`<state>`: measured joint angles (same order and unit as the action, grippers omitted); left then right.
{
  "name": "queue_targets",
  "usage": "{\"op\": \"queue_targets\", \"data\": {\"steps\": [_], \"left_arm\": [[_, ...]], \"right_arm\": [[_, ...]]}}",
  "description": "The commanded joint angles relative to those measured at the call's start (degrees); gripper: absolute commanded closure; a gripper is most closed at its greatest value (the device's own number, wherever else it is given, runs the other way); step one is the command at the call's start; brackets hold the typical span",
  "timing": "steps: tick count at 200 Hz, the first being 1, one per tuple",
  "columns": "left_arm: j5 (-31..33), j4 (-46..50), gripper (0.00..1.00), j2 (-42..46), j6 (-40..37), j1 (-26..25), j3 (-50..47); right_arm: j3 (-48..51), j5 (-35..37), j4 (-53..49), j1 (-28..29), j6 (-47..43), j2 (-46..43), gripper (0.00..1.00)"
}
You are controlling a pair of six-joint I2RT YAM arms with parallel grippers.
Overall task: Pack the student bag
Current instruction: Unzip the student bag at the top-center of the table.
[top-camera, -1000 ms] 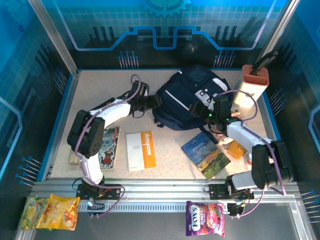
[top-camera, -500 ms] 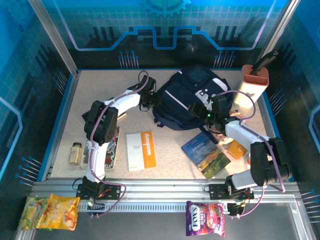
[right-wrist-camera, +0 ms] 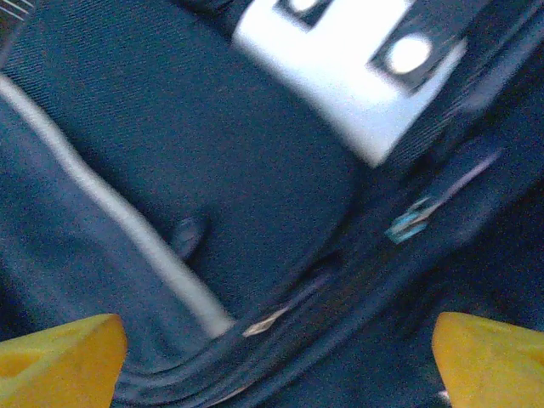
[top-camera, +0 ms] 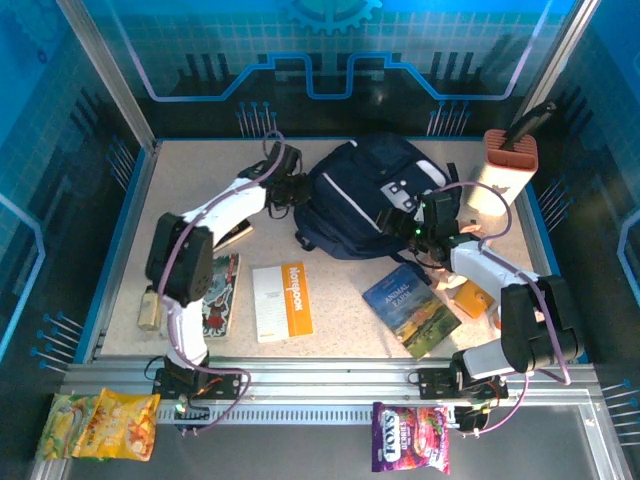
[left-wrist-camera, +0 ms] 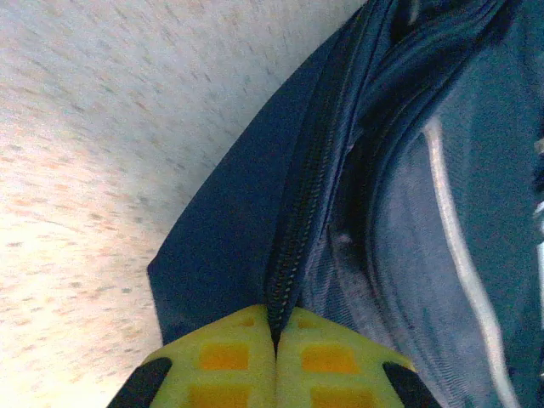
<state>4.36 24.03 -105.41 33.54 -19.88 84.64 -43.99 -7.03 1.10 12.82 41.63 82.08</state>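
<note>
While its yellow fingertips [left-wrist-camera: 225, 365] are pressing together with no gap between them, the left gripper [left-wrist-camera: 276, 361] is clamping the edge of the student bag [left-wrist-camera: 408, 212], right where the dark zipper line [left-wrist-camera: 297, 238] is running down into the closed jaws. From above, this left gripper [top-camera: 291, 192] is sitting against the bag's left side, with speckled table [top-camera: 200, 170] showing just beside it.

The right gripper [right-wrist-camera: 272, 357] is standing wide open, its yellow fingertips [right-wrist-camera: 55, 353] sitting far apart at the lower corners of its wrist view, and it is holding nothing. Between them, navy fabric is spreading out, crossed by a thin white stripe [right-wrist-camera: 110, 221], with a grey-white buckle patch [right-wrist-camera: 340, 76] above. Seen from overhead, the right gripper [top-camera: 403, 222] is hanging over the bag's right part; whether it is touching the fabric I cannot tell.

The student bag [top-camera: 370, 195] is lying at the back middle of the table, between the two arms. Nearer the front, an orange and white notebook [top-camera: 281, 301] and an Animal Farm book [top-camera: 411, 308] are lying flat, the book right by the bag's strap. An illustrated book [top-camera: 213, 295] is lying by the left arm, a small bottle [top-camera: 150, 308] just beside it. A white container with an orange top [top-camera: 500, 172] is standing at the back right.
</note>
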Motion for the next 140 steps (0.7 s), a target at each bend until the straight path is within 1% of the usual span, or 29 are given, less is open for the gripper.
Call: {"op": "queue_targets", "data": {"steps": [1, 21, 40, 55, 59, 63, 68, 75, 84, 92, 105, 115, 127, 140], "left_arm": [[7.7, -2.3, 1.00, 10.3, 0.1, 3.3, -5.7], [10.7, -3.4, 1.00, 16.0, 0.8, 4.9, -12.3], [13.3, -3.6, 1.00, 19.3, 2.1, 6.3, -17.5], [13.0, -4.6, 1.00, 20.4, 2.9, 7.7, -21.2], [12.7, -4.7, 0.96, 20.3, 3.0, 8.1, -21.8], [12.4, -4.6, 0.89, 20.2, 3.0, 8.4, -22.1], [12.4, -4.3, 0.76, 20.2, 2.8, 8.7, -22.4], [12.7, -3.7, 0.63, 20.0, 2.3, 9.0, -22.4], [12.9, -2.8, 0.50, 20.2, 1.6, 9.1, -22.3], [12.8, -2.2, 0.42, 20.6, 0.9, 9.1, -22.2], [11.4, -1.9, 0.31, 21.8, -0.2, 9.2, -22.5], [8.3, -1.9, 0.23, 22.8, -2.0, 9.1, -22.8], [4.0, -1.8, 0.20, 24.1, -3.7, 9.0, -23.4], [0.8, -1.7, 0.17, 25.6, -3.2, 8.5, -24.8]], "right_arm": [[-1.7, -3.7, 2.3, 0.5, 0.6, 0.5, 0.11], [-1.6, -5.7, 3.9, 0.6, 2.1, 1.3, 0.12], [-2.0, -6.1, 3.9, 0.6, 4.8, 2.3, 0.13], [-2.1, -6.9, 3.8, 0.7, 8.4, 3.3, 0.14], [-2.2, -7.1, 3.7, 0.8, 9.3, 3.6, 0.14], [-2.1, -7.4, 3.6, 1.0, 10.8, 4.0, 0.15], [-2.2, -7.7, 3.4, 1.1, 12.4, 4.4, 0.17], [-2.2, -8.2, 3.3, 1.6, 14.4, 4.9, 0.20], [-2.5, -8.4, 1.9, 2.3, 16.7, 5.5, 0.22], [-2.6, -7.8, 0.8, 3.2, 18.5, 5.8, 0.23], [-2.2, -6.6, 0.0, 4.8, 20.9, 6.1, 0.25], [-1.7, -5.8, 0.4, 5.9, 22.3, 6.4, 0.26], [-1.7, -4.7, 0.4, 7.0, 23.3, 7.2, 0.27], [-2.0, -4.2, 0.8, 7.8, 24.0, 8.7, 0.29]]}}
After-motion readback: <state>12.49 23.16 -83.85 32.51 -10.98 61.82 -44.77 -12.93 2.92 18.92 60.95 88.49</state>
